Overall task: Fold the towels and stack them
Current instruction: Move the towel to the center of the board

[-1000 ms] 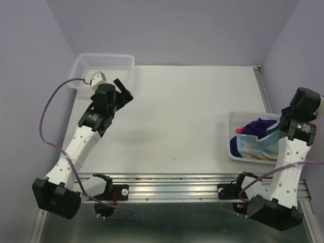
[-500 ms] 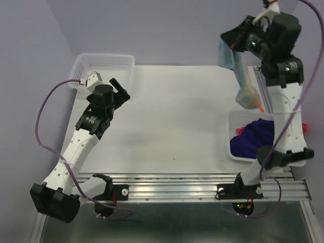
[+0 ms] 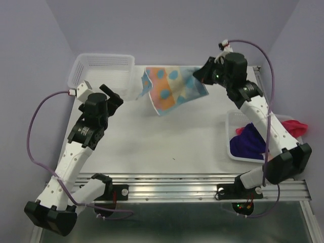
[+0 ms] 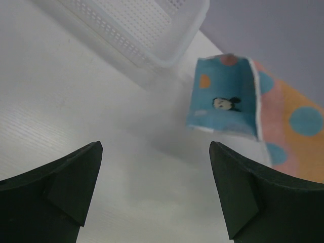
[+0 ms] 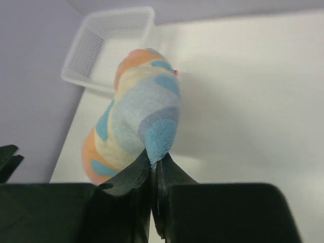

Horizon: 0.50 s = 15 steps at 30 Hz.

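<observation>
Top external view: above the counter, the patterned towel hangs spread, one corner clamped in the right jaws. Left jaws gape, holding nothing. The right arm hides part of the basket and purple towel; a pink-red towel peeks behind it.

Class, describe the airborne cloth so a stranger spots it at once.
Look above the white table's far edge, where the right pincer holds a spotted towel aloft. Unlike the plain purple towel in the basket, it shows light blue and orange.
</observation>
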{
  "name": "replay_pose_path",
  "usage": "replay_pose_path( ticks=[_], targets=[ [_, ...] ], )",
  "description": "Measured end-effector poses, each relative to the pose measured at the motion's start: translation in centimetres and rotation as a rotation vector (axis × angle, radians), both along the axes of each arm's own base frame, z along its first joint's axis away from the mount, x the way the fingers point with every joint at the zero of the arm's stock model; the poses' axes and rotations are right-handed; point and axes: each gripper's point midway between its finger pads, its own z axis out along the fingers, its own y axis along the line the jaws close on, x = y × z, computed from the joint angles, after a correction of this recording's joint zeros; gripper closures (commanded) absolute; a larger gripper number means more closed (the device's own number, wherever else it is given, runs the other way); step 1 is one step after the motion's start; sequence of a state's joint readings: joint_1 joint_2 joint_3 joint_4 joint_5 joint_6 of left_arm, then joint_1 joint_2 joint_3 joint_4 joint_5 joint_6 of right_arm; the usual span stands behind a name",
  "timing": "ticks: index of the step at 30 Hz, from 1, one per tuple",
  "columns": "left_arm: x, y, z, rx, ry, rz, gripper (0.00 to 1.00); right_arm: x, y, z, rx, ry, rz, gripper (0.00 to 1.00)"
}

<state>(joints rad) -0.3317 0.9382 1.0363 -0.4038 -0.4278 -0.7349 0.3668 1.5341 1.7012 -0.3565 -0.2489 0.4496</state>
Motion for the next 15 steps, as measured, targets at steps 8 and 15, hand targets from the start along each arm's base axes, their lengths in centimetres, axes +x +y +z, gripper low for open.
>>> replay_pose_path(
  ticks=[8,15],
  targets=[
    [-1.6,-1.6,-6.5,-0.035,0.129,-0.090,0.01,-7.3,-4.2,-27.7,-0.119,0.604,-0.168,0.31],
    [-5.4,-8.6,-15.6,-0.039,0.381,-0.371,0.01,-7.7,-7.0,-28.0,-0.213,0.593,-0.288,0.00]
  ],
)
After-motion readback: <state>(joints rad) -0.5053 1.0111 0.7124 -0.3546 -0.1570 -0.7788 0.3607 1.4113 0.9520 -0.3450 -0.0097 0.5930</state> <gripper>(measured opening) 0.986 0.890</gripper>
